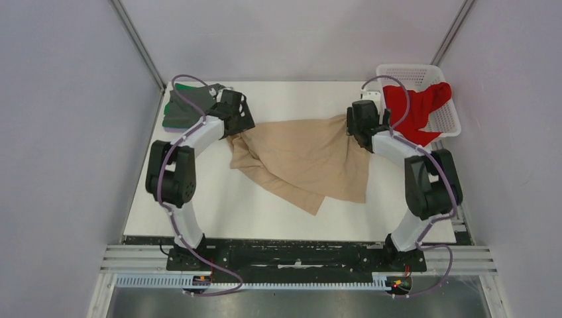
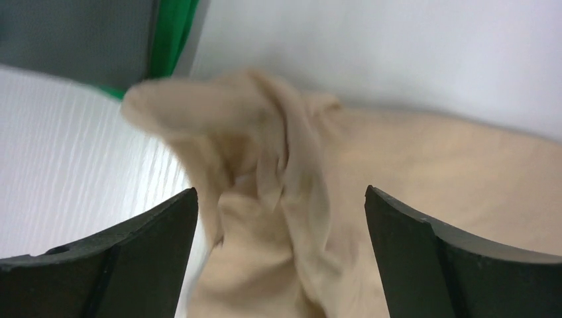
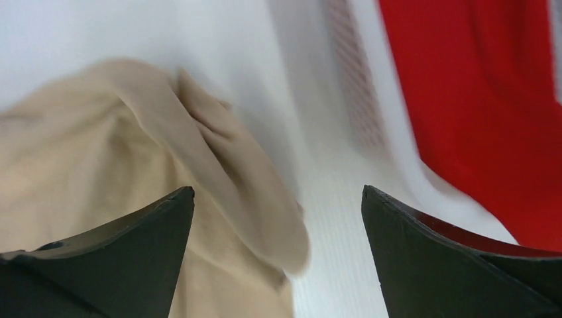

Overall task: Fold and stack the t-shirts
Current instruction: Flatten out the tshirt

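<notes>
The beige t-shirt lies spread and rumpled across the middle of the table. My left gripper is open over its left corner; bunched beige cloth lies between the spread jaws. My right gripper is open over the shirt's right corner, with the cloth edge between the jaws. The red t-shirt hangs out of the white basket and shows in the right wrist view. Folded dark grey and green shirts sit stacked at the far left, also in the left wrist view. The lavender one is hidden.
The white lattice basket stands at the table's far right corner. Walls and frame posts close in the back and sides. Bare white table shows in front of the beige shirt.
</notes>
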You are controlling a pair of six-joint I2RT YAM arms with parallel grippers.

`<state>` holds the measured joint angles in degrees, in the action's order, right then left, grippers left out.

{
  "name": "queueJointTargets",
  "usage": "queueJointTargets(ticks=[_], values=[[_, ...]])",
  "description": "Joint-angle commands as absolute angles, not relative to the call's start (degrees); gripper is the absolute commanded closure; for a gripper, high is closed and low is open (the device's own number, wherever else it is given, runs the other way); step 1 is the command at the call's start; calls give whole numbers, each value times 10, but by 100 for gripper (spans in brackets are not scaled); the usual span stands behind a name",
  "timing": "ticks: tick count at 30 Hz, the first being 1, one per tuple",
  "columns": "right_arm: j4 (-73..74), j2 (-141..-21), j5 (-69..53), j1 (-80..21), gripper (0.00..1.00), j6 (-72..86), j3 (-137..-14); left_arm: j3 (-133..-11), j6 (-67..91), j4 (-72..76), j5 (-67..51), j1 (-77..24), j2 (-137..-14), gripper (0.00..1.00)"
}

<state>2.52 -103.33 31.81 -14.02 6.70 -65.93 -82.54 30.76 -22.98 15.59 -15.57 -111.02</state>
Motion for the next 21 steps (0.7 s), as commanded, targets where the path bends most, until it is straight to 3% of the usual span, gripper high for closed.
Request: queueJointTargets(ticks=[1, 5, 10, 21], values=[[4, -863, 350, -138, 2, 138, -531, -693, 322, -180, 135, -158, -932, 0], [-35, -704, 315, -138, 2, 153, -368, -526, 379, -149, 140, -144, -805, 0], [-39, -563, 208, -138, 2, 150, -245, -356, 432, -16, -24, -52, -719, 0], [-15, -488, 196, -138, 2, 143, -214, -339, 488, 155, -223, -25, -890, 0]])
